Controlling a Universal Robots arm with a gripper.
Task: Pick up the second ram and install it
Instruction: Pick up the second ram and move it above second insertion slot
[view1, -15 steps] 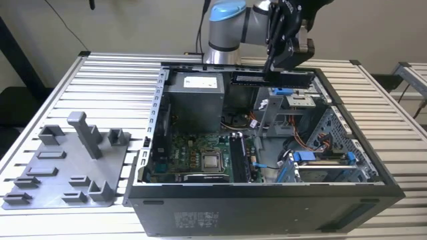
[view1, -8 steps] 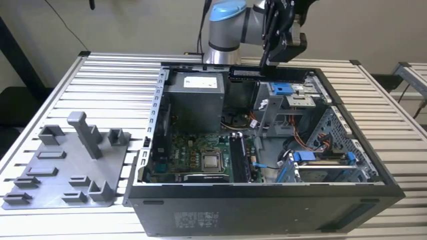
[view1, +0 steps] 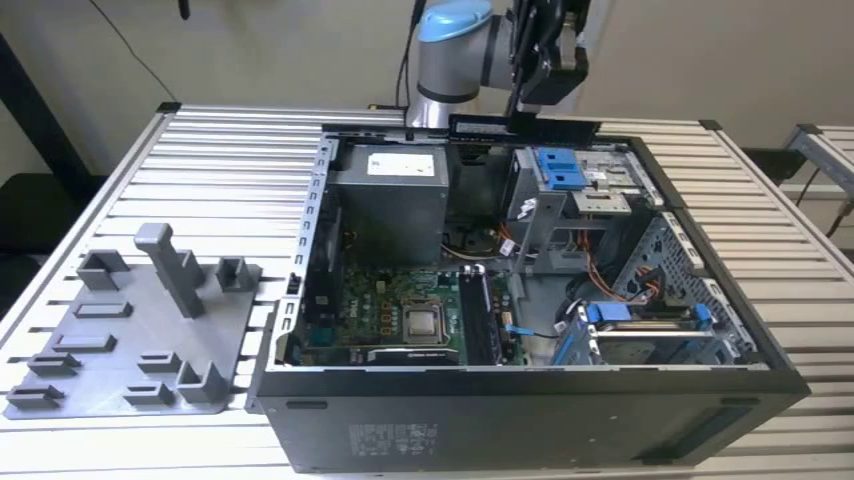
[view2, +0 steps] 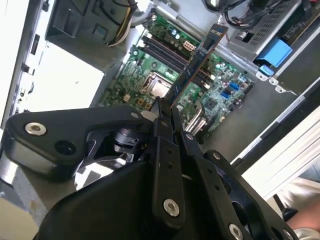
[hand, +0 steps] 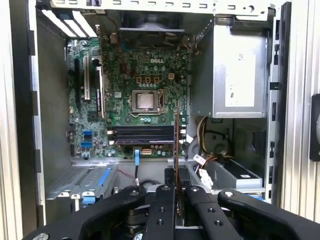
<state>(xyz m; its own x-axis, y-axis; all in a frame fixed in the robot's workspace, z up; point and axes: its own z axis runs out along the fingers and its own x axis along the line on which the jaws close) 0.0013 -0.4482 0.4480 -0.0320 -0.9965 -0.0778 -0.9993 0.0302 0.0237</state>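
Note:
My gripper (view1: 523, 110) hangs above the back of the open computer case (view1: 534, 385), shut on the second ram (view1: 527, 126), which lies level and dark under the fingers. In both wrist views the ram (view2: 197, 60) (hand: 176, 145) sticks out from between the black fingers (view2: 162, 130) (hand: 162, 205), seen nearly edge-on, well above the green motherboard (hand: 125, 75). The long black memory slots (hand: 142, 135) (view2: 170, 52) lie beside the silver processor (hand: 145, 101) (view2: 159, 85) (view1: 424, 322), below the held stick.
A grey fixture plate (view1: 134, 330) with upright posts lies on the slatted table at the exterior view's left. Inside the case are a grey power supply (view1: 387, 195), blue drive caddies (view1: 561, 168), loose cables (hand: 210, 142) and a metal drive cage (view1: 654, 335).

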